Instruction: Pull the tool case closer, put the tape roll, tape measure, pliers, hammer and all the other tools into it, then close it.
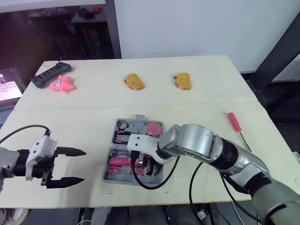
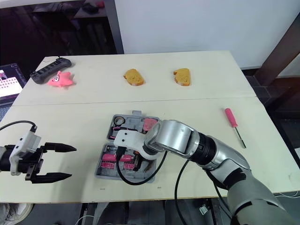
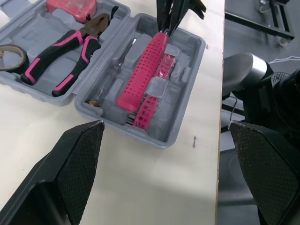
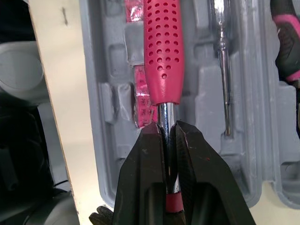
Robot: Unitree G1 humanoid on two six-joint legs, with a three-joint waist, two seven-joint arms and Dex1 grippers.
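Observation:
The grey tool case (image 1: 112, 154) lies open on the table's near middle. My right gripper (image 4: 165, 129) is shut on the metal shaft of the hammer (image 4: 163, 47), whose pink dotted handle lies in the case's near half, over a row of pink bits (image 3: 147, 105). The far half holds the pink-handled pliers (image 3: 65, 51), the tape roll (image 3: 11, 56) and the pink tape measure (image 1: 154, 128). A thin tester screwdriver (image 3: 115, 70) lies beside the hammer. My left gripper (image 1: 83, 166) stands open left of the case, holding nothing. A pink screwdriver (image 1: 236, 123) lies on the table to the right.
Two pieces of bread (image 1: 134, 81) (image 1: 183, 80) lie at the back of the table. A pink toy (image 1: 62, 83) and a black power strip (image 1: 51, 73) sit at the back left. A seam (image 1: 211, 101) runs across the tabletop behind the case.

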